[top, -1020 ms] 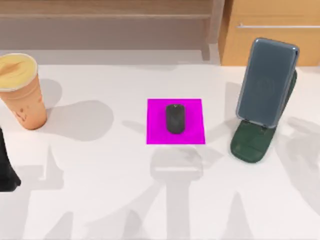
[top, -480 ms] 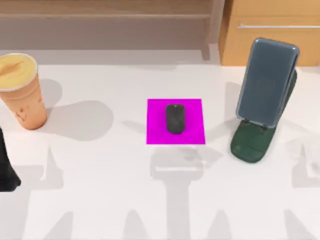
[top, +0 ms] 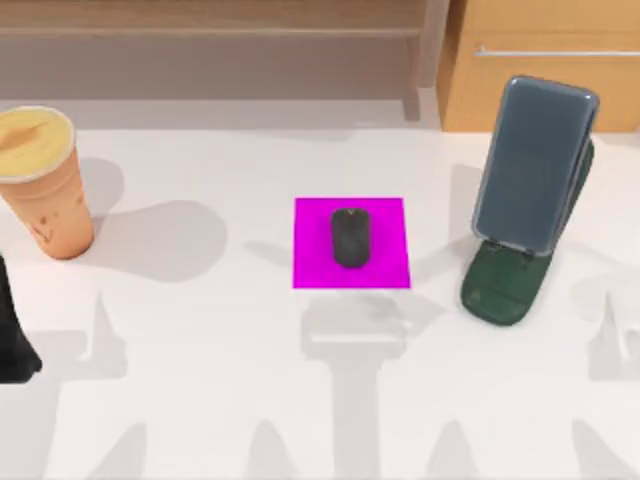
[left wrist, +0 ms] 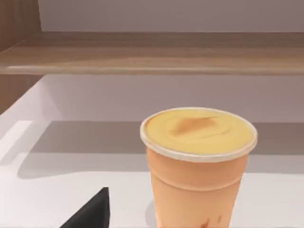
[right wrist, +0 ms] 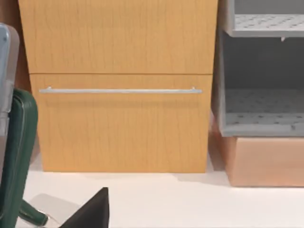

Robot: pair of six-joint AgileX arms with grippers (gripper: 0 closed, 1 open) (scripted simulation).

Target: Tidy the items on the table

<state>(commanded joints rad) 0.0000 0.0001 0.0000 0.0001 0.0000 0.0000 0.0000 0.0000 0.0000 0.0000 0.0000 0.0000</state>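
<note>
On the white table (top: 200, 400), the orange yellow-topped paper cup (top: 40, 180) stands upright at the far left. The black oval mouse (top: 350, 237) lies on a magenta mat (top: 385, 270) at the centre. At the right, the dark grey smartphone (top: 533, 165) leans on a dark green stand (top: 500, 290). A black object (top: 12, 335) sits at the left edge. In the left wrist view, the cup (left wrist: 198, 161) stands close ahead, with a black corner of my left gripper (left wrist: 92, 213) near it. A like black corner of my right gripper (right wrist: 92, 213) is in the right wrist view, beside the stand (right wrist: 16, 156).
A wooden cabinet with a silver drawer handle (right wrist: 118, 90) stands behind the table at the right, with grey shelving (right wrist: 263, 104) beside it. A wooden shelf (left wrist: 152, 57) runs behind the cup. Arm shadows fall on the near part of the table.
The arm shadows on the near and right parts of the table have shifted, the right one towards the table's right edge. None of the items has moved.
</note>
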